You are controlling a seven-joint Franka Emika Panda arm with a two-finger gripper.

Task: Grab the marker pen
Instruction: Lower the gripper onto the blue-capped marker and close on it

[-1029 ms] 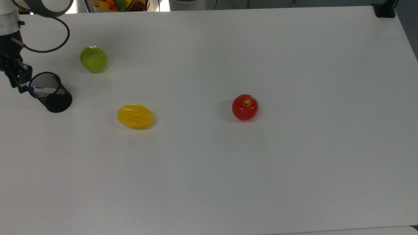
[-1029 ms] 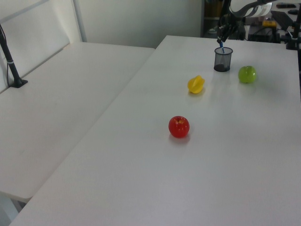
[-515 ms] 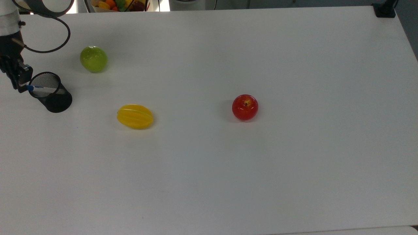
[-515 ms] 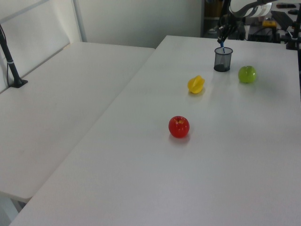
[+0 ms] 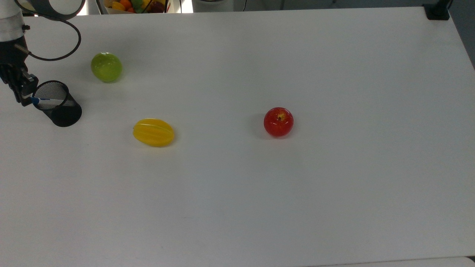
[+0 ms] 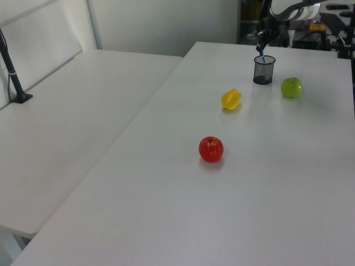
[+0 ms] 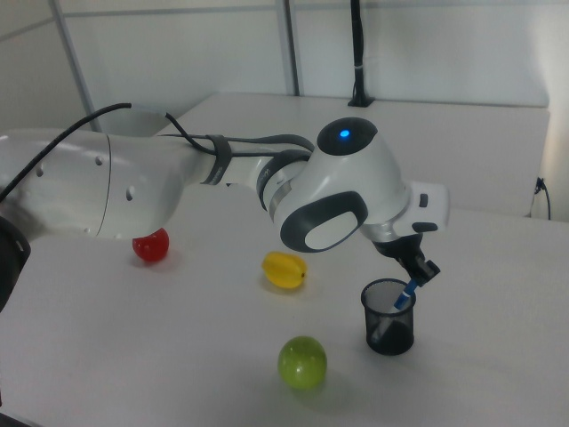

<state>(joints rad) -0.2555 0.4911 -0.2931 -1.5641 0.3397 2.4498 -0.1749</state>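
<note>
— Where is the marker pen [image 5: 44, 100]?

— It stands in the black mesh cup [image 5: 59, 105]. The cup sits on the white table [image 5: 259, 185], close to the top view's left edge. The pen leans, and its blue cap sticks up over the rim. In the right view the marker pen [image 7: 404, 295] tilts toward the right view's right.

— What is the robot doing?

— Its gripper [image 5: 25, 97] is right at the blue cap. The fingers [image 7: 421, 269] are pressed together on the cap, so they are grasping the marker pen. The white part of the pen is down inside the cup.

— What else is on the table?

— A green apple [image 5: 106, 67] is near the cup, a bit up and to the top view's right. A yellow fruit with ridges [image 5: 153, 132] lies lower, to the top view's right of the cup. A red apple [image 5: 278, 121] sits near the middle, well apart from the rest.

— And the arm?

— In the right view the big white arm [image 7: 178, 191] reaches over the table, and a blue light [image 7: 345, 136] glows on it.
</note>
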